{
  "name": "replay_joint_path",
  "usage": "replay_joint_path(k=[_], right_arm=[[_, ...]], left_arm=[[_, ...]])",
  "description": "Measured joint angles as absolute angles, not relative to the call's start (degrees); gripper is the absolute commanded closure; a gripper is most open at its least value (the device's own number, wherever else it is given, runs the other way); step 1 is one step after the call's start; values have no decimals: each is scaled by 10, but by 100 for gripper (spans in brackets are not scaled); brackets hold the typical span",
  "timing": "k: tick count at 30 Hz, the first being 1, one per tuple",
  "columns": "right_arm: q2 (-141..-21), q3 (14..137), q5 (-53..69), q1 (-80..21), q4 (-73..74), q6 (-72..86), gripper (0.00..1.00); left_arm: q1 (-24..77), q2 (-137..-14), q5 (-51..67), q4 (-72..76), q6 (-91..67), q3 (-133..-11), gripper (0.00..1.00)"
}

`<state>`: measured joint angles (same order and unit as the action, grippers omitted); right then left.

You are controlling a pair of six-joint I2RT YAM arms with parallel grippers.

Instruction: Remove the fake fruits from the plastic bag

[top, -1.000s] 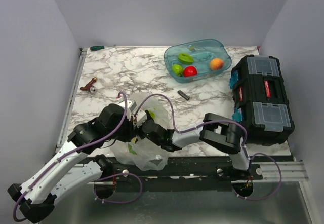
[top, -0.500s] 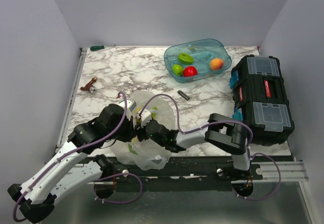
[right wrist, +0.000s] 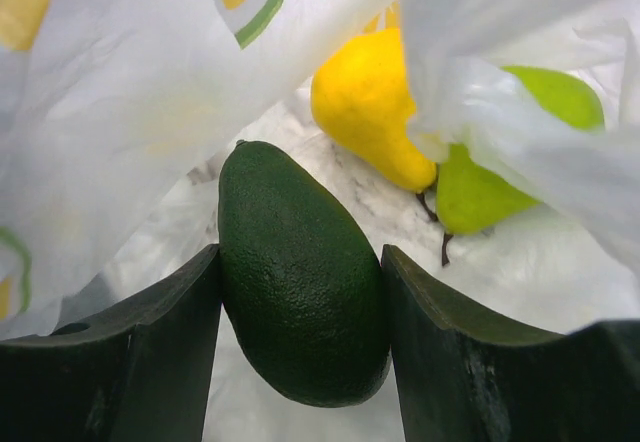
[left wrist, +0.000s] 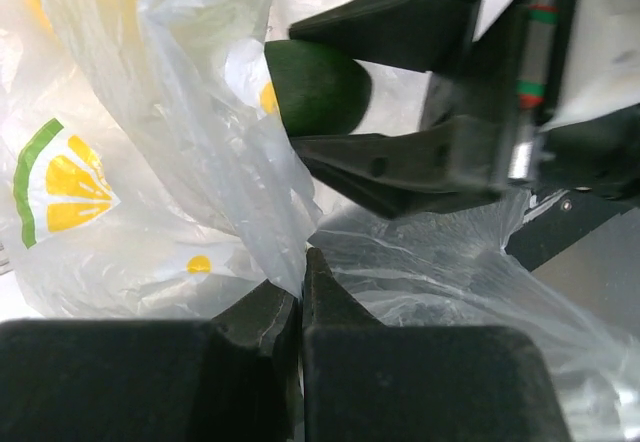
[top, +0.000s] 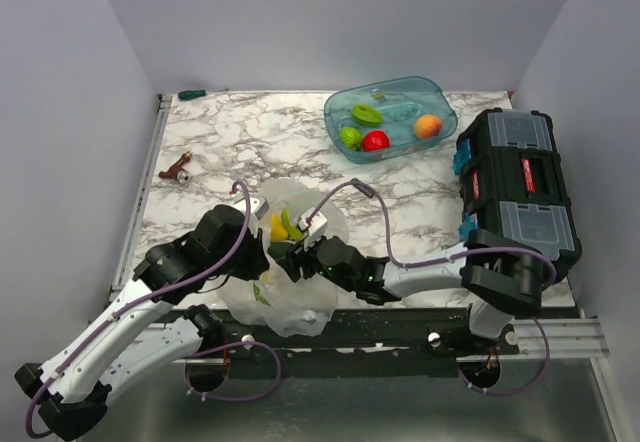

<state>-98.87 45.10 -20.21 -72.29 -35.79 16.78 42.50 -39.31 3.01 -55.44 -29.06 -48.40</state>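
The plastic bag (top: 300, 297) sits at the near edge of the marble table (top: 250, 142), its lower folds draping over that edge, with both arms crowded at its mouth. Wide bare marble lies beyond it toward the teal tub (top: 441, 102) at the far side. A black toolbox (top: 515, 197) lines the right edge — its red labels are too small to read. The bag is thin, crinkled and see-through, printed with yellow lemon slices rimmed in green.

The left gripper (left wrist: 301, 262) is pressed together on a fold of the film. Inside the bag, the right gripper (right wrist: 300, 252) is clamped on a dark green, finely pebbled avocado (right wrist: 300, 282), one finger against each side. Just behind it lie a glossy yellow pear (right wrist: 365, 102) and a light green pear (right wrist: 490, 187) — touching each other and partly veiled by film.
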Motion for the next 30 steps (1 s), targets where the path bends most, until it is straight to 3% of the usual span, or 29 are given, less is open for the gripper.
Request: replay_joint_path(k=[13,30], right_arm=[[-794,384,-177,-723,-274,240,99],[-577,381,-268,-723,-142,223,99]], left_arm=[[425,-388,26,-554,-294,-483,100],[425,-405,-9,-559,-312,-483,100]])
